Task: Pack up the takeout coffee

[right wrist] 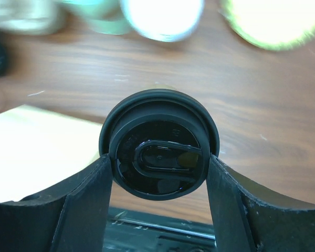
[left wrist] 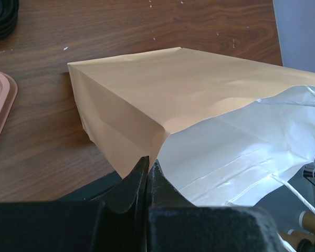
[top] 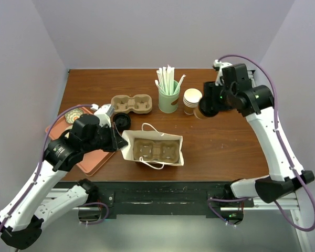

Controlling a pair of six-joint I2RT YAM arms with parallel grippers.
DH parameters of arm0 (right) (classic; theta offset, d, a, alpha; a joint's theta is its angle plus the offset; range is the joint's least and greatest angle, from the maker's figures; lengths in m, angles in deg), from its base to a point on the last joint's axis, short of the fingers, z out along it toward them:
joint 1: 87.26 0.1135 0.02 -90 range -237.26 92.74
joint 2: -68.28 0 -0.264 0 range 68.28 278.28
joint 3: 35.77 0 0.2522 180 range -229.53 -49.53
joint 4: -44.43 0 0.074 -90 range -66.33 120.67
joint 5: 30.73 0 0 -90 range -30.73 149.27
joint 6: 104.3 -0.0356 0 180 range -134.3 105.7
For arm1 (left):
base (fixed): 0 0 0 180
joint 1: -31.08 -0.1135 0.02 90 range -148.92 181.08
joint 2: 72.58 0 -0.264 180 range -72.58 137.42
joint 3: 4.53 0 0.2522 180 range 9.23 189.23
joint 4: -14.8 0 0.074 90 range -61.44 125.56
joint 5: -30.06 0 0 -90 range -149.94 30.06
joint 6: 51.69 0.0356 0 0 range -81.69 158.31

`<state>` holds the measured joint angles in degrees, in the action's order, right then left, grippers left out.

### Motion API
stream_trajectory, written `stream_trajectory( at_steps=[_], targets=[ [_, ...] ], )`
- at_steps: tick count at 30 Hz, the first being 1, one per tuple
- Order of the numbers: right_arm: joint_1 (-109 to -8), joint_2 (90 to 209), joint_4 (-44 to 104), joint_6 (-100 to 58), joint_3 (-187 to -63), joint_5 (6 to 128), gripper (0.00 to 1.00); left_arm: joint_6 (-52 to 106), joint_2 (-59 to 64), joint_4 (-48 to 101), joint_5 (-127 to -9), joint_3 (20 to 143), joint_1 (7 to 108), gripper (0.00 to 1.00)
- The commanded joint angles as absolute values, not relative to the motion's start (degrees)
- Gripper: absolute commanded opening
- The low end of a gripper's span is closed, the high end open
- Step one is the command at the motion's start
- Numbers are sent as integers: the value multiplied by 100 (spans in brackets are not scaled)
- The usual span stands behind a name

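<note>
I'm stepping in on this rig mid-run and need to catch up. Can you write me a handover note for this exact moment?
Left gripper: fingers shut on the rim of the paper bag, holding its left edge.
Right gripper: fingers shut on the takeout coffee, gripping it at the black lid.
Positions: the coffee is at the back right, beside the stack of paper cups and well away from the bag. A cup carrier sits inside the bag.
Done: coffee gripped, bag held. The cup is lifted.
Left: carry the coffee to the bag, lower it in, release.
</note>
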<state>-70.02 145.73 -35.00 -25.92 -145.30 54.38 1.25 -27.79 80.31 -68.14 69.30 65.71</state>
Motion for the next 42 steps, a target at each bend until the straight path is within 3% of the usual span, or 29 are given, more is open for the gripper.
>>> stream_trajectory(
  at_steps=[1,7,18,23,30,36,42],
  targets=[
    [-5942,14412,-4025,-2757,-15893,5837,43,-27,-2609,8156,-6539,7207,6597,0],
    [-5527,14229,-3692,-2933,-16827,7164,41,-212,-2477,8279,-6495,7391,6589,0],
    [-5193,13745,-2338,-3039,-16247,9299,39,-186,-2547,8174,-6345,7304,6589,0],
    [-4850,13692,-2032,-2828,-16036,9451,40,-212,-2539,7980,-6345,7242,6597,0],
    [-3998,13955,-2012,-2442,-16106,9004,40,-212,-2520,7910,-6223,7234,6597,0],
    [-2917,14491,-2838,-1835,-16686,7370,38,-81,-2494,7857,-6389,7295,6597,0],
    [-2521,14658,-2795,-1283,-16528,6762,36,183,-2679,7427,-6661,7102,6589,0]
  ],
)
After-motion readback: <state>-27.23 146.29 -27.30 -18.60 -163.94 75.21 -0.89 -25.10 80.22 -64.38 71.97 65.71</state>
